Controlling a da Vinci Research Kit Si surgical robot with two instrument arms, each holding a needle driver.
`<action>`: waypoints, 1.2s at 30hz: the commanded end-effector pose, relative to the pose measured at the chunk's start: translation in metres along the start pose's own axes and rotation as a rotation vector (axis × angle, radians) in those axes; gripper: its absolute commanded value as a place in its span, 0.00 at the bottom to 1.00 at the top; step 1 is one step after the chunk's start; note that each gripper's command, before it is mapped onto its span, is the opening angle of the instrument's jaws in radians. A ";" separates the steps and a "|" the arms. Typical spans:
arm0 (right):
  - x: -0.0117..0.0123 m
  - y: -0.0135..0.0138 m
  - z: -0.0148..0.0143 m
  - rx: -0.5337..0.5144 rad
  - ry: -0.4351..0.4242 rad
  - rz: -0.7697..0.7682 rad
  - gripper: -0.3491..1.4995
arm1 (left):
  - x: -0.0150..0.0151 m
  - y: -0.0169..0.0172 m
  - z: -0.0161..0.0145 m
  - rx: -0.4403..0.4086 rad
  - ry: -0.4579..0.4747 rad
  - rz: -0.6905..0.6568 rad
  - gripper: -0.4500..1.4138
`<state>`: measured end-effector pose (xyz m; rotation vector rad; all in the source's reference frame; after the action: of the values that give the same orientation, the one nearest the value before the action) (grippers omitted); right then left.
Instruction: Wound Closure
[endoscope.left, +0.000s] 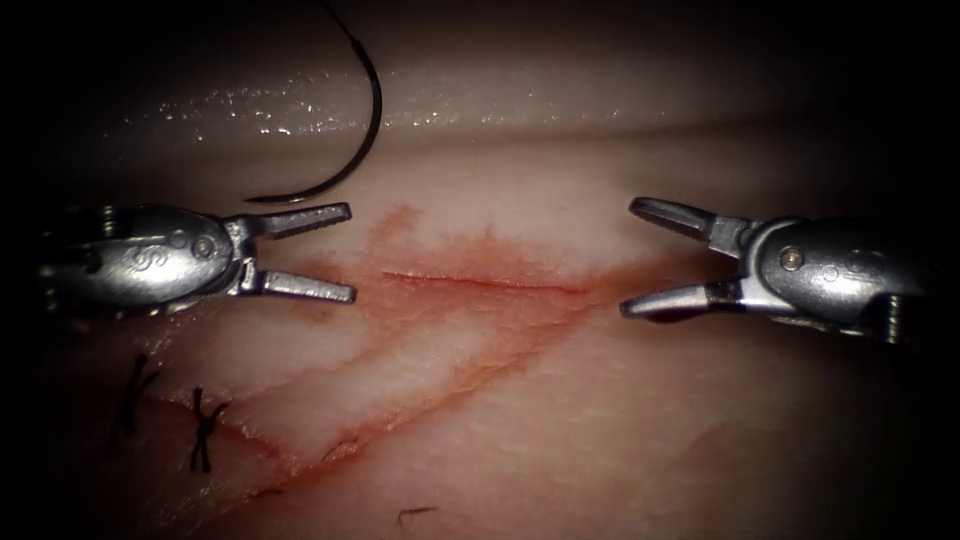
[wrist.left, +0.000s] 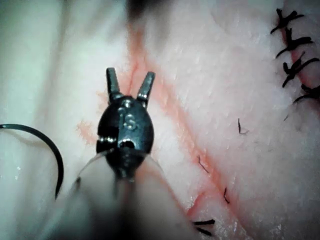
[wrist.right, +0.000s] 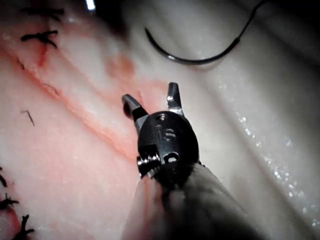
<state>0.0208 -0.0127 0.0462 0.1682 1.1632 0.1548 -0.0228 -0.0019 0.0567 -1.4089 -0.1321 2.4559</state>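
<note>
Lying free on the pale pink pork tissue (endoscope.left: 620, 420) at eleven o'clock of the thin red cut (endoscope.left: 480, 283), the dark curved steel needle (endoscope.left: 362, 130) is risking loss; the left end effector (endoscope.left: 352, 252) and right end effector (endoscope.left: 627, 256) are both gaping wide, holding nothing.

Endoscope view: bright centre, heavy dark vignette at edges and corners. Specular glare along wet tissue (endoscope.left: 300, 110) ridge. Metal tools glint. Wrist views: near shafts blurred, out of focus; tissue beyond unevenly lit, corners dark.
</note>
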 end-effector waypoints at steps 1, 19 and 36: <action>0.0000 0.0001 0.0011 0.001 -0.001 -0.002 0.58 | -0.0004 -0.0002 0.0008 0.027 -0.035 -0.003 0.53; -0.0001 0.0000 0.0015 0.000 -0.016 -0.004 0.55 | -0.0091 -0.0038 0.0065 0.166 -0.348 -0.096 0.68; 0.0001 -0.0004 0.0018 0.005 -0.033 -0.006 0.55 | -0.0155 -0.0066 0.0066 0.166 -0.488 -0.141 0.78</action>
<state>0.0216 -0.0133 0.0464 0.1717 1.1280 0.1449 -0.0190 0.0002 0.0741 -0.6784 -0.1267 2.5612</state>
